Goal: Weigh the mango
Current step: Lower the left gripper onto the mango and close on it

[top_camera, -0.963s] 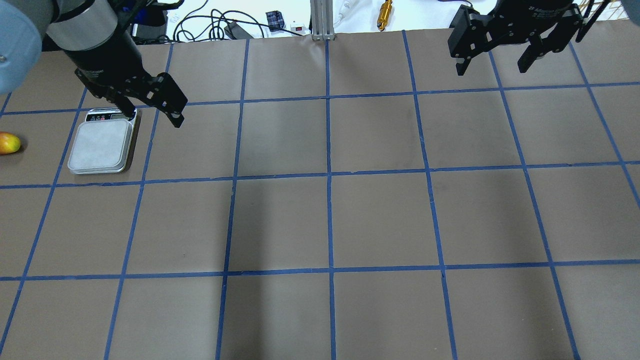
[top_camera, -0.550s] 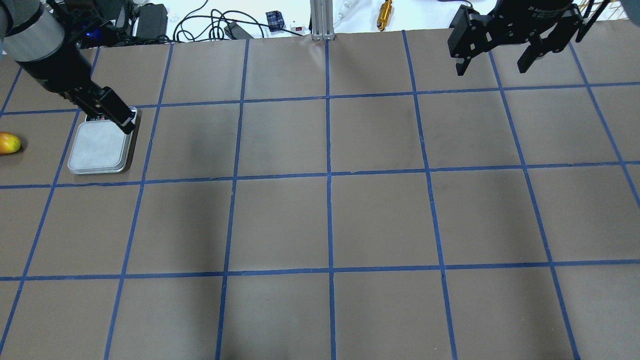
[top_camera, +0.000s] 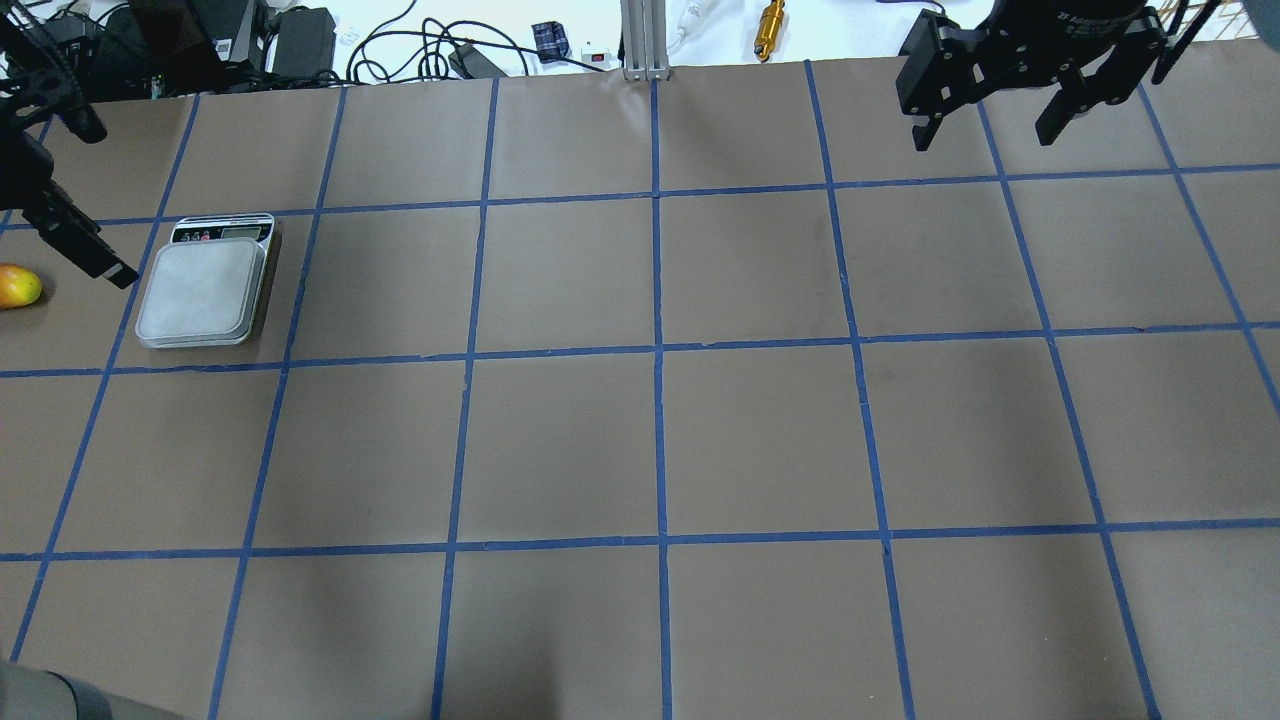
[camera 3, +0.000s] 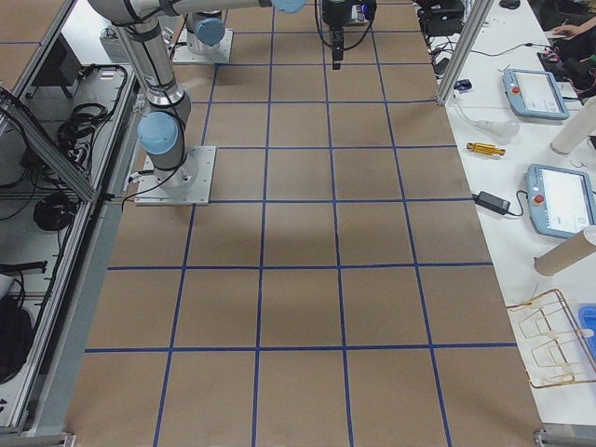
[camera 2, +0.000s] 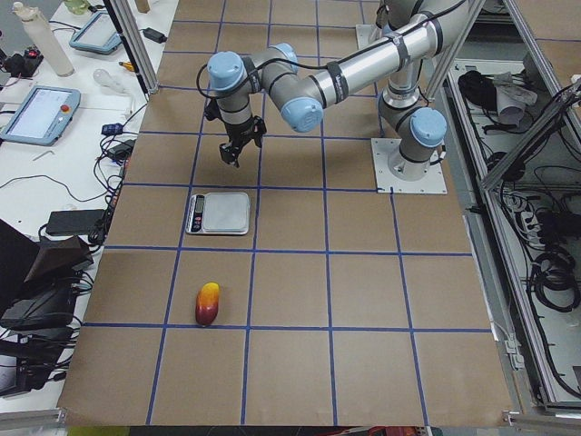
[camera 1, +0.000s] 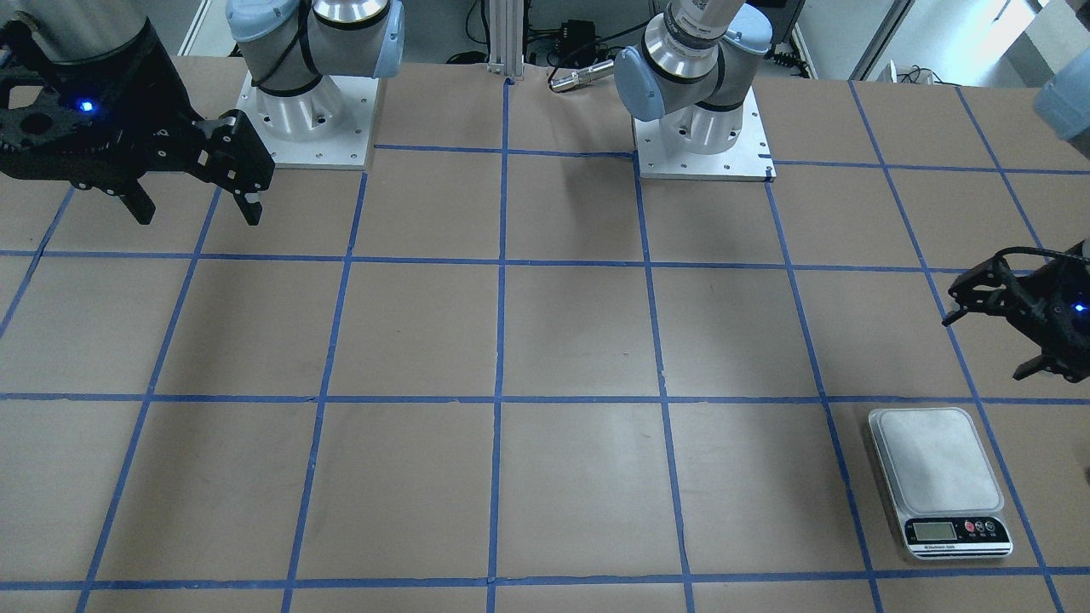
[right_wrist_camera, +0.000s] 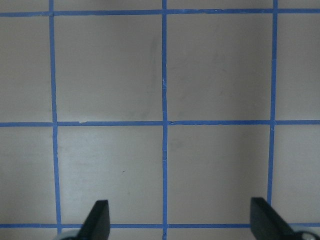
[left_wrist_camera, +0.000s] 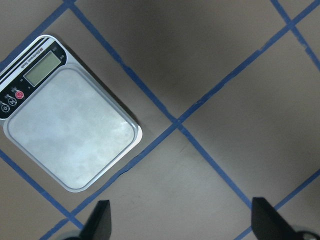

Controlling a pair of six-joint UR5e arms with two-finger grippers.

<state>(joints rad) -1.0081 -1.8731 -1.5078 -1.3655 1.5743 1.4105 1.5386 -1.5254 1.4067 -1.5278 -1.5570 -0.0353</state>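
Mango [camera 2: 208,303]: lying on table [top_camera: 660,440], near scale [top_camera: 205,285] but not touching; not on plate.
Scale: display end faces away from robot.
L gripper [left_wrist_camera: 182,222]: fingers spread wide, holding nothing, in air near scale.
R gripper [top_camera: 982,142]: fingers spread, holding nothing, well apart from mango & scale.

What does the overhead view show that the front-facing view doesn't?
Only the overhead view shows the mango, lying at its left edge, apart from the scale. Only the front-facing view shows the arm bases, bolted on at the table's far side. Both show the scale with its plate bare, the left gripper open near it, and the right gripper open at the other end.
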